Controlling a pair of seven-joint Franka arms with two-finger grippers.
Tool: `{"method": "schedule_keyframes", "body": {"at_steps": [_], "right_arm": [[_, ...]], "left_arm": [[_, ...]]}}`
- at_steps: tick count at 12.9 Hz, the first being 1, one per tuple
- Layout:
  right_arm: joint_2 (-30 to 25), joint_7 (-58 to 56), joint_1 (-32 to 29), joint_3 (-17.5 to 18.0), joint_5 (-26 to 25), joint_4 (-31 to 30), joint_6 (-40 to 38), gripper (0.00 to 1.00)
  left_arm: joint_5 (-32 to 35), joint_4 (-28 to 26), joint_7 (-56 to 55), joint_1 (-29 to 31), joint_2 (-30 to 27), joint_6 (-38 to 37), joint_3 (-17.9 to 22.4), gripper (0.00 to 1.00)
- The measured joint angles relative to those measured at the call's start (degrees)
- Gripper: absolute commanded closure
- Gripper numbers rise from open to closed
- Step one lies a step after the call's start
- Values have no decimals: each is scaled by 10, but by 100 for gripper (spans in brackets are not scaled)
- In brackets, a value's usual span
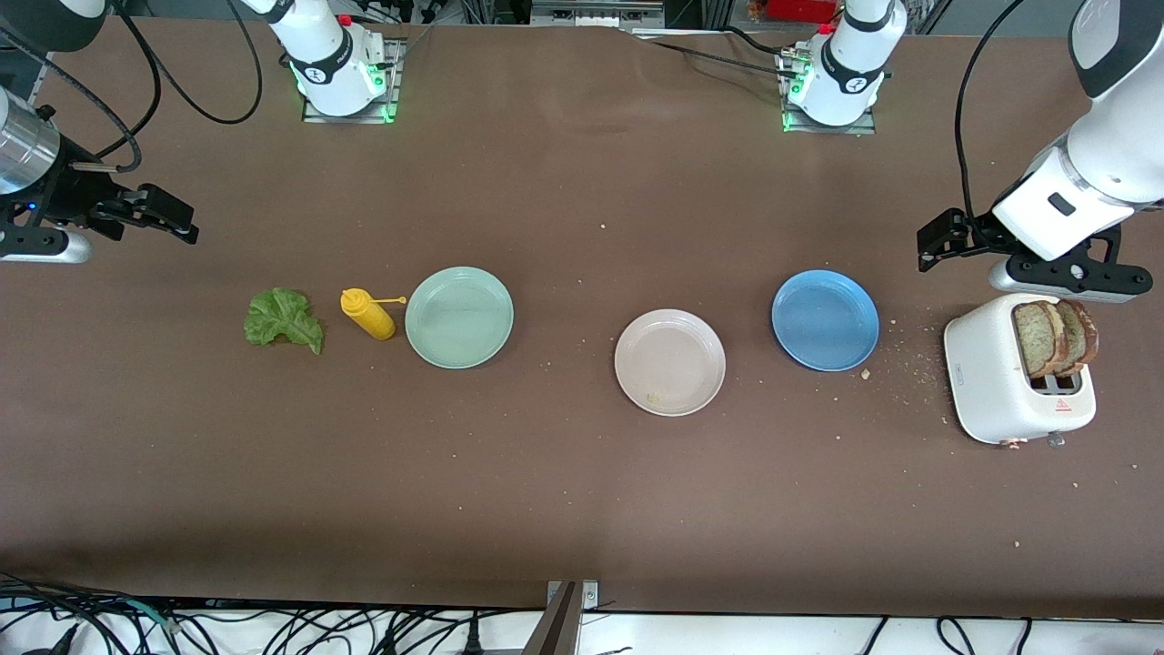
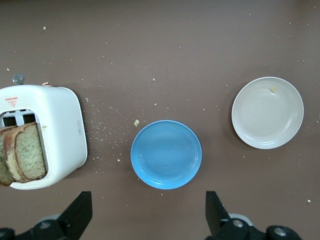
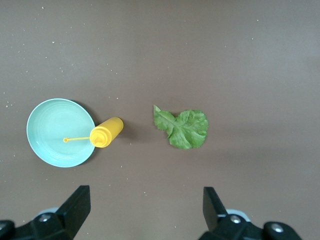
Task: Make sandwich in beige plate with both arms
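Observation:
The beige plate point(image 1: 670, 362) point(image 2: 267, 112) lies mid-table with only a crumb in it. Brown bread slices point(image 1: 1055, 338) point(image 2: 27, 152) stand upright in a white toaster point(image 1: 1000, 382) point(image 2: 62, 125) at the left arm's end. A green lettuce leaf point(image 1: 284, 318) point(image 3: 182, 127) lies flat on the table at the right arm's end. My left gripper point(image 1: 941, 238) point(image 2: 148, 200) hangs open and empty over the table between the toaster and a blue plate. Over bare table close to the lettuce, my right gripper point(image 1: 168, 218) point(image 3: 144, 195) is also open and empty.
The blue plate point(image 1: 825, 319) point(image 2: 166, 154) sits between the beige plate and the toaster. A mint-green plate point(image 1: 459, 317) point(image 3: 55, 125) lies toward the right arm's end, with a yellow squeeze bottle point(image 1: 367, 313) point(image 3: 106, 132) standing upright between it and the lettuce. Crumbs dot the table around the toaster.

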Motion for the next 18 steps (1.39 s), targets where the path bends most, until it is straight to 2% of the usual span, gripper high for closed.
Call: {"method": "schedule_keyframes", "body": {"at_steps": [11, 14, 16, 18], "right_arm": [[0, 0, 0, 0, 0, 0, 0, 0], [0, 0, 0, 0, 0, 0, 0, 0], [0, 0, 0, 0, 0, 0, 1, 0], [0, 0, 0, 0, 0, 0, 1, 0]], "left_arm": [[0, 0, 0, 5, 6, -1, 1, 0], [43, 0, 4, 48, 33, 6, 6, 0], [81, 4, 11, 76, 53, 38, 7, 0], [83, 5, 42, 104, 72, 86, 7, 0]]}}
